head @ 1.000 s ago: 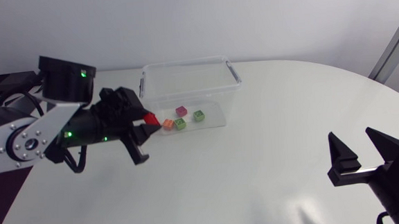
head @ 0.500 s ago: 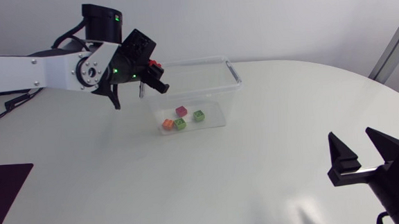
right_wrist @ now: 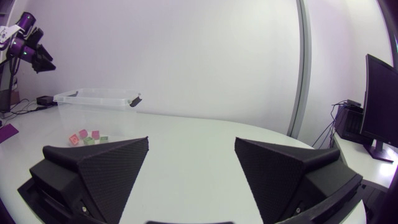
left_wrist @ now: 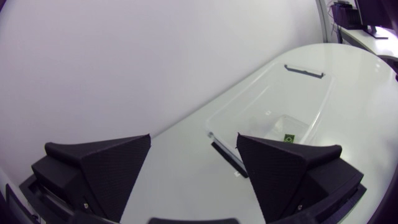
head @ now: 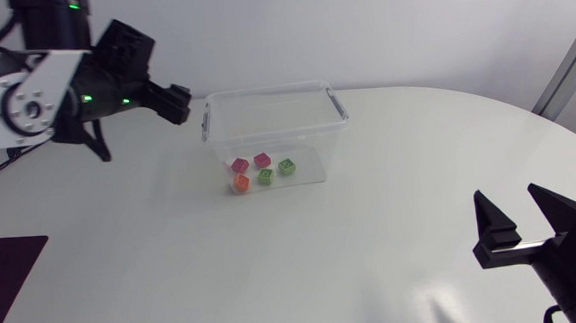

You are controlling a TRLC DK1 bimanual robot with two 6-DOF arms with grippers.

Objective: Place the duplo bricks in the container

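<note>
A white table [head: 372,226] under a plain pale wall, with a clear container [head: 264,92] towards its far side. A second ago the left gripper [head: 176,103] carried a red brick [head: 239,165] by the container's front wall, then lifted it over the left rim. Now that brick lies on the container floor beside the pink brick [head: 262,160], and the gripper has drawn back past the container's left end. Its own wrist view shows its fingers spread with nothing between them, the container ahead of them.

Five bricks sit inside: the red, the pink, an orange brick [head: 239,183] and two green bricks [head: 286,167], all bunched towards the front wall. I see no brick left on the table outside, so the task looks done, or close to it, unless one lies out of view.

The right gripper [head: 508,196] rests at the table's near right corner, well apart from the container, fingers wide and holding nothing. The container's handles are folded out at each end. Nothing stands between either arm and the container
</note>
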